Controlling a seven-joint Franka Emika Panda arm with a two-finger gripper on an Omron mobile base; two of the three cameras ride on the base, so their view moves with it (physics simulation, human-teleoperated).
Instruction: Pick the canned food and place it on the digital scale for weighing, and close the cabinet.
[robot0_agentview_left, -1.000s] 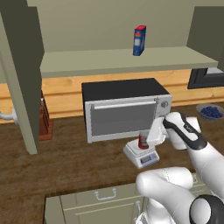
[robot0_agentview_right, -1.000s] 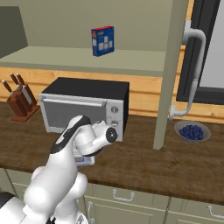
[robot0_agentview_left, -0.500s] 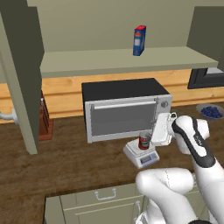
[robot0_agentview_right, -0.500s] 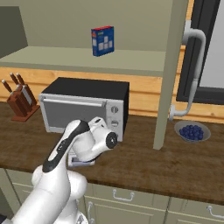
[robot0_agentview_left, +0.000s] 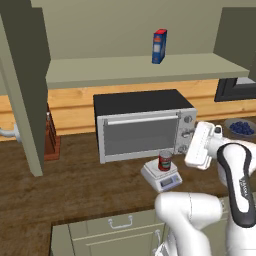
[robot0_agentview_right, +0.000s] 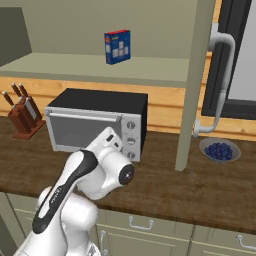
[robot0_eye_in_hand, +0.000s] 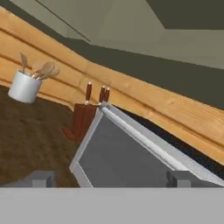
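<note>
1. We see the small short red-labelled can with a silver top (robot0_agentview_left: 165, 161) standing upright on the flat light-grey square digital scale (robot0_agentview_left: 161, 176), which sits on the dark wood counter (robot0_agentview_left: 85, 190) just in front of the large silver toaster oven (robot0_agentview_left: 142, 123).
2. Compared with half a second ago, the can and scale have not shifted; the white arm's hand has lifted further and swung to the right, away from the can.
3. The gripper (robot0_eye_in_hand: 111, 179) is apart from the can and holds nothing. In the hand view its two dark tips sit wide apart at the bottom, so we read it as released.
4. That view looks across the oven's glass door toward a brown knife block (robot0_eye_in_hand: 83, 118) and a white utensil crock (robot0_eye_in_hand: 24, 85).
5. The olive-beige wall cabinet (robot0_agentview_left: 145, 67) stands open, its left door (robot0_agentview_left: 24, 90) swung out; a tall blue-and-red box (robot0_agentview_left: 159, 46) is on its shelf.
6. A bowl of blueberries (robot0_agentview_right: 220, 150) rests on the counter to the right.
</note>
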